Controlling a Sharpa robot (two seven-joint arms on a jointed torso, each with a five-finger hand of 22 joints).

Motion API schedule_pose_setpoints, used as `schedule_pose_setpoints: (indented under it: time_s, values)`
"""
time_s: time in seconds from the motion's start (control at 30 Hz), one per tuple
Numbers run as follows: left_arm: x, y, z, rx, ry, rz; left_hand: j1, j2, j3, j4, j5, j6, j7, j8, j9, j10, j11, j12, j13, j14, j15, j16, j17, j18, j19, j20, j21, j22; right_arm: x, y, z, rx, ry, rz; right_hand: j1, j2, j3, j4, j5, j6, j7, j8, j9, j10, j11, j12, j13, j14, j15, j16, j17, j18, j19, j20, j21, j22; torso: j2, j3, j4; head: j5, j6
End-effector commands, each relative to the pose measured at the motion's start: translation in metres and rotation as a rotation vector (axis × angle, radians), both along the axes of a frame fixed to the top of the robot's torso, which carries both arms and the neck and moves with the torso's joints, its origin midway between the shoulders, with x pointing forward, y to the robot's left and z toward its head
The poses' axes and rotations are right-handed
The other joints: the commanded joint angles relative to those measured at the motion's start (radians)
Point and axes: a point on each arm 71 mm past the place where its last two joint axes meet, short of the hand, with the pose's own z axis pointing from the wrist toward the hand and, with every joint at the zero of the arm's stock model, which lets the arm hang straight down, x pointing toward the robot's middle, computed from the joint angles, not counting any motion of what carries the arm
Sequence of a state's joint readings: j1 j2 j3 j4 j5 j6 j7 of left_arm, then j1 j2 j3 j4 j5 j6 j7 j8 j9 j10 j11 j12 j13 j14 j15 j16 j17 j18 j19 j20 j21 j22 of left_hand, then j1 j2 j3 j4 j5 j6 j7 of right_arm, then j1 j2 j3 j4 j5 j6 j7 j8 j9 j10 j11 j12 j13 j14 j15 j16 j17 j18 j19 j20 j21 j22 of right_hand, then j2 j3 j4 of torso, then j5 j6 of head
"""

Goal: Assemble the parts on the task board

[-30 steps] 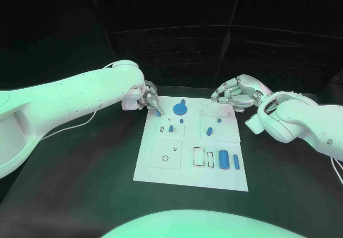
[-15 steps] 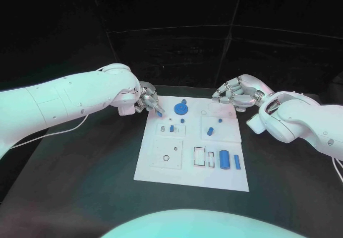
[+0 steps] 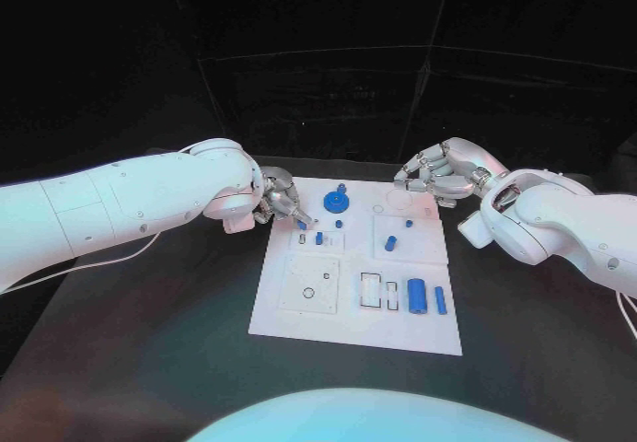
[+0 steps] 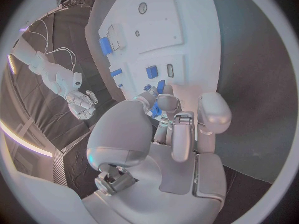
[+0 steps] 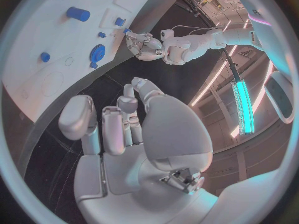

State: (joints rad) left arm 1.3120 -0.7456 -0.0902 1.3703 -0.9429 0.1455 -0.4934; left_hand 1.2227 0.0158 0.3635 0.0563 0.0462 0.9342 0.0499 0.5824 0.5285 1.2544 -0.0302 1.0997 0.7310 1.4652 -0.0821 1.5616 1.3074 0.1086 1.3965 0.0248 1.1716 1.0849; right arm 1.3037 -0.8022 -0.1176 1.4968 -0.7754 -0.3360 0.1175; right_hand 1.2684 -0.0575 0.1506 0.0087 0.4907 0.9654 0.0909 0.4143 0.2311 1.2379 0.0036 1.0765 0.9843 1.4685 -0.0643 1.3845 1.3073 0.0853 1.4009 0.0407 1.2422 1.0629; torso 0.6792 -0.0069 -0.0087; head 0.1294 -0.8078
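We see the white task board (image 3: 299,304) lying in the middle of the black table (image 3: 159,313). Our left robot hand (image 3: 282,197) is at the board's far left corner, fingers drawn together and pinching a small blue part (image 3: 303,224) just above the board; the left wrist view shows the same blue part (image 4: 159,88) at the fingertips (image 4: 167,92). Our right robot hand (image 3: 438,174) hovers past the board's far right corner, fingers curled in with nothing in them. On the board a blue round knob (image 3: 335,200) sits near the far edge, a short blue peg (image 3: 390,244) lies mid-board, and a blue cylinder (image 3: 417,296) and a thin blue bar (image 3: 439,300) lie near the right edge.
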Motion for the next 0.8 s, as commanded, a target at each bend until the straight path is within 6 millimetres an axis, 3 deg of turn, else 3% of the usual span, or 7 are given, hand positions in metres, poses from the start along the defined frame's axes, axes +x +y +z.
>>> schedule_pose_setpoints:
  time_s: [0.03,0.8]
  values:
    - [-0.001,-0.002,0.001,0.007,-0.025,-0.001,-0.005,0.007,0.11,-0.106,0.002,-0.002,-0.007,0.003,0.001,0.007,0.0,0.003,0.001,0.102,-0.005,0.002,0.246,-0.003,0.005,-0.003,0.003,0.0,0.0,0.001,0.001,0.002,-0.004,0.013,0.005,-0.005,0.007,-0.001,0.002,-0.005,-0.002,0.002,0.0,-0.002,0.003,0.0,0.0,0.054,-0.001,-0.003,0.035,0.014,0.0,0.001,-0.003,0.001,0.001,0.0004,-0.0006,0.0,-0.001]
    - [-0.007,-0.004,-0.011,0.093,0.026,-0.08,-0.016,0.0,0.134,-0.111,0.002,-0.004,-0.007,0.006,0.005,0.008,0.0,0.003,0.002,0.101,-0.005,0.001,0.244,-0.002,0.004,-0.003,0.001,-0.002,0.0,0.002,0.001,0.002,-0.003,0.015,0.005,-0.005,0.008,-0.001,0.003,-0.005,-0.002,0.003,0.0,-0.002,0.003,0.001,0.0,0.054,0.0,-0.003,0.035,0.014,0.0,0.001,-0.004,0.0,0.001,0.0008,-0.0001,0.002,-0.008]
